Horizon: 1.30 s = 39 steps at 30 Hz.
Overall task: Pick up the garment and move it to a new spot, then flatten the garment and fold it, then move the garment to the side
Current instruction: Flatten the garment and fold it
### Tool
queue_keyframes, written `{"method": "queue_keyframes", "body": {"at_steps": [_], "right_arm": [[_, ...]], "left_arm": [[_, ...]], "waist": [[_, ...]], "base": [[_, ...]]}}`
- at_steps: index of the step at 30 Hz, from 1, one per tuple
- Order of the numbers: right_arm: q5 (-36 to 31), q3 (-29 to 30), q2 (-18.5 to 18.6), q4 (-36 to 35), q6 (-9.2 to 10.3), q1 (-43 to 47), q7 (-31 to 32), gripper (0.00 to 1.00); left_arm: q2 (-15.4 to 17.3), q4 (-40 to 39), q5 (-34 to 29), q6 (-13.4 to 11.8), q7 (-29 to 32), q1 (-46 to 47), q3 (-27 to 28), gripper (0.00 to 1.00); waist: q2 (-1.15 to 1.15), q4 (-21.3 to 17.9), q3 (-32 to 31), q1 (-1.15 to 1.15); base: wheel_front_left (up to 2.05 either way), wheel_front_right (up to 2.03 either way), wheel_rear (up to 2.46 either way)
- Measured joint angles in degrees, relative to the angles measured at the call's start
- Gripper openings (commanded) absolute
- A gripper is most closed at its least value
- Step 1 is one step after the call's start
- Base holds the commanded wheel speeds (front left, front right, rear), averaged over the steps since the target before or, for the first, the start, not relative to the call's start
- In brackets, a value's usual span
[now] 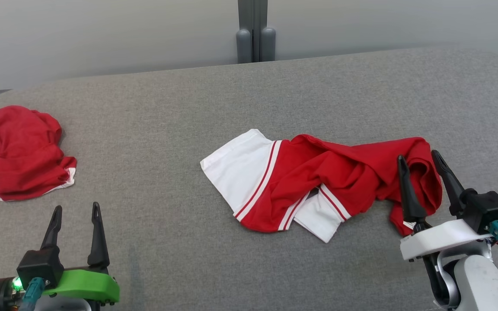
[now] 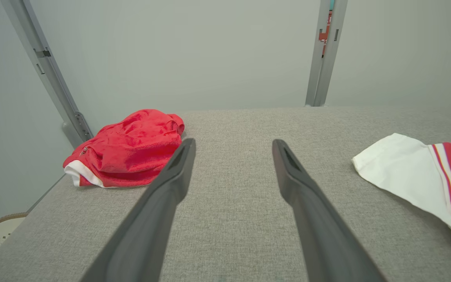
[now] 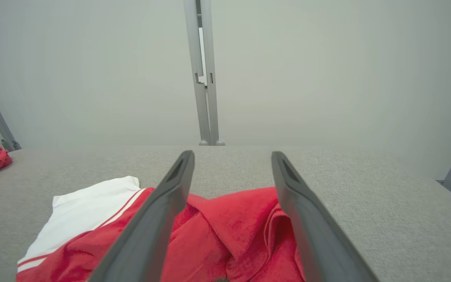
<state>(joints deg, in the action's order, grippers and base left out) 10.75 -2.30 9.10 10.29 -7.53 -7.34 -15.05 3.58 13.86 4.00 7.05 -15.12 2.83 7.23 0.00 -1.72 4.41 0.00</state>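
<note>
1. Lower left: left gripper hangs with fingers spread, empty, below a second red garment
2. Centre: the garment lies crumpled on the table
3. Lower right: right gripper stands spread over its red end, pinching nothing; flattening seems next, needing fresh pinches on its edges

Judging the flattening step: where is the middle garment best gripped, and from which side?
Likely the garment at its white end, with the left gripper coming from the robot's left: it lies flat, edge exposed, while the red end is bunched at the open right gripper.
</note>
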Motion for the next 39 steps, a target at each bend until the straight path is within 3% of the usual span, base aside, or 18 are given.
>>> {"method": "queue_keyframes", "body": {"at_steps": [5,12,17,24,32,39], "right_arm": [[-1.7,0.2,-2.8,-5.7,0.00,1.8,0.0,1.00],[-2.8,0.6,-4.5,-5.9,0.00,2.9,0.0,1.00],[-2.8,0.6,-4.4,-5.5,0.00,1.1,0.0,1.00],[-2.9,-0.2,-4.3,-5.4,0.00,-1.4,0.0,1.00],[-2.9,-0.2,-4.5,-5.5,0.00,-2.7,0.0,1.00],[-2.9,-0.2,-4.9,-5.7,0.00,-4.0,0.0,1.00]], "left_arm": [[0.1,0.4,0.0,0.0,0.0,0.1,-0.1,1.00],[0.5,1.2,0.0,0.0,0.0,1.2,-0.2,1.00],[2.6,2.3,-0.8,0.2,0.0,7.5,-3.1,1.00],[6.9,8.6,-0.1,0.3,0.5,20.4,-13.9,1.00],[11.2,18.1,9.7,0.4,9.6,33.5,-29.3,1.00],[14.0,24.3,17.9,0.4,14.8,38.9,-40.4,1.00]], "waist": [[0.00,0.8,0.4,0.00],[0.00,1.6,1.5,0.00],[0.00,1.4,2.6,0.00],[0.00,-0.4,4.2,0.00],[0.00,-3.5,6.5,0.00],[0.00,-6.5,9.3,0.00]], "base": [[0.00,0.00,0.00],[0.00,0.00,0.00],[0.00,0.00,0.00],[0.00,0.00,0.00],[0.00,0.00,0.00],[0.00,0.00,0.00]]}}
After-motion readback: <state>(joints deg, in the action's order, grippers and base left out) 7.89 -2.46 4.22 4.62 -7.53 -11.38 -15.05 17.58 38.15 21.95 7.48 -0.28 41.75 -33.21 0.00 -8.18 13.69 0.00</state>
